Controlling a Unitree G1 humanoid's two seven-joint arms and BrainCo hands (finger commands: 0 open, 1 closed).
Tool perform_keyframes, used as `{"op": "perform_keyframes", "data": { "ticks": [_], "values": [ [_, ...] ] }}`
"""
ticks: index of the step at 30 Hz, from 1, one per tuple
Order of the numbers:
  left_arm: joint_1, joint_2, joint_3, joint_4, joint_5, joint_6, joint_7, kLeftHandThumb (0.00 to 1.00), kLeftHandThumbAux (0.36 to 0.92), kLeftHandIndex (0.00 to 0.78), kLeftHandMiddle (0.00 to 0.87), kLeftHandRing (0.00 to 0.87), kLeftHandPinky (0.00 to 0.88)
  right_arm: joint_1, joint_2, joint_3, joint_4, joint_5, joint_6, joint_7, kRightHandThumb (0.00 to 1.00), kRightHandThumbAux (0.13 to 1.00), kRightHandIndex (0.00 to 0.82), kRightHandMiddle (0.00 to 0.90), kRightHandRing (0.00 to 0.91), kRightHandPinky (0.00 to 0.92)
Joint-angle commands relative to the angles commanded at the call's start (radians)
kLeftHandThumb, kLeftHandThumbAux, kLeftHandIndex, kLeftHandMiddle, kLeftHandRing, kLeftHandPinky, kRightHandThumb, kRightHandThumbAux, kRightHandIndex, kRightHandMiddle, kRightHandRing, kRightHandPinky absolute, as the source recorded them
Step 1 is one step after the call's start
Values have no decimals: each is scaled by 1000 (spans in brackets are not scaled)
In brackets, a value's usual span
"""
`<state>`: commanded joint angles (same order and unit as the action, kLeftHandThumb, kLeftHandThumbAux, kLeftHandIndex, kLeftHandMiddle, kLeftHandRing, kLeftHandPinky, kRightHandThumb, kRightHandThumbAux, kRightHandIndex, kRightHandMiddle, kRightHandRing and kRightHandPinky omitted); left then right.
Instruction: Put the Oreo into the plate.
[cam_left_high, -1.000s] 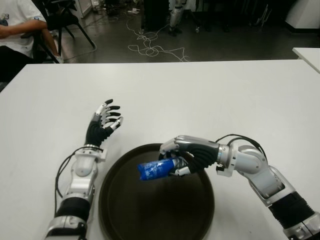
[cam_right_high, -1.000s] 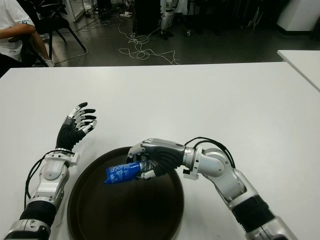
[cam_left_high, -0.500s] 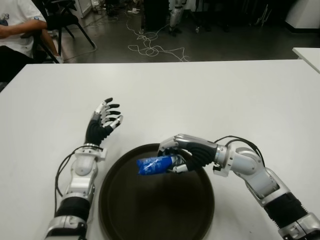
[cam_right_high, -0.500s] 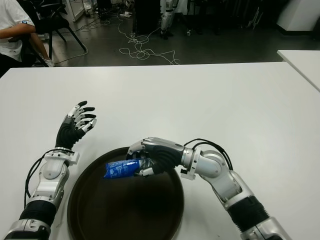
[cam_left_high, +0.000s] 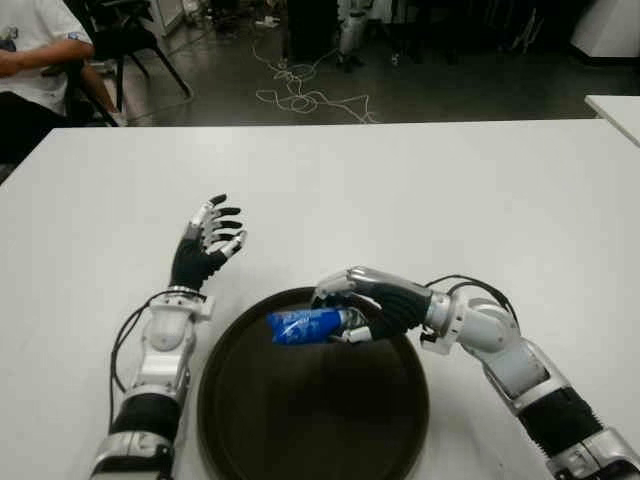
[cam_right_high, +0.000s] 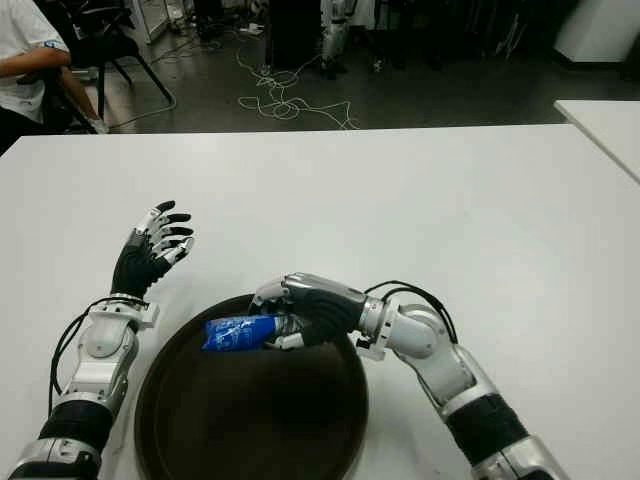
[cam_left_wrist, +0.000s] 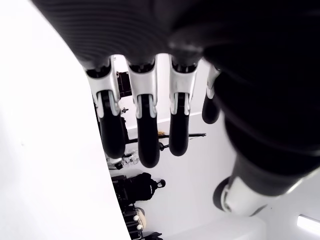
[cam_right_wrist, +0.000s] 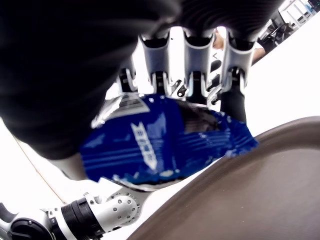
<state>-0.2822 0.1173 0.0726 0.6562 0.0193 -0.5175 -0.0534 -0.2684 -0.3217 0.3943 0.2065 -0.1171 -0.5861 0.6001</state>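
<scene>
A blue Oreo pack is held lengthwise in my right hand, whose fingers curl around its right end. The pack hangs just above the far part of a round dark brown plate near the table's front edge. In the right wrist view the blue Oreo pack fills the palm, with the plate's rim below it. My left hand is raised to the left of the plate, fingers spread and holding nothing.
The white table stretches wide behind and to both sides of the plate. A seated person and a chair are past the far left corner. Cables lie on the floor beyond the table. Another white table's corner shows at right.
My right hand has carried the Oreo pack slightly up and away from me, toward the plate's far rim. The left hand has barely moved.
</scene>
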Motion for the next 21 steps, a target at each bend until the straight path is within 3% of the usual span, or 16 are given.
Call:
{"op": "perform_keyframes", "data": {
  "ticks": [4,12,21],
  "values": [
    [0,1,0,0,4,0,3,452,758,147,275,302,325,1,1,0,-8,1,18,14,14,858,82,107,95,89],
    [1,4,-1,0,16,3,15,442,759,145,273,299,320,2,-1,-1,-26,-1,47,35,0,886,38,50,21,50],
    [0,4,0,7,10,-9,12,478,762,146,273,298,324,-3,-4,-2,-42,3,74,61,0,884,24,34,5,47]
  ]
}}
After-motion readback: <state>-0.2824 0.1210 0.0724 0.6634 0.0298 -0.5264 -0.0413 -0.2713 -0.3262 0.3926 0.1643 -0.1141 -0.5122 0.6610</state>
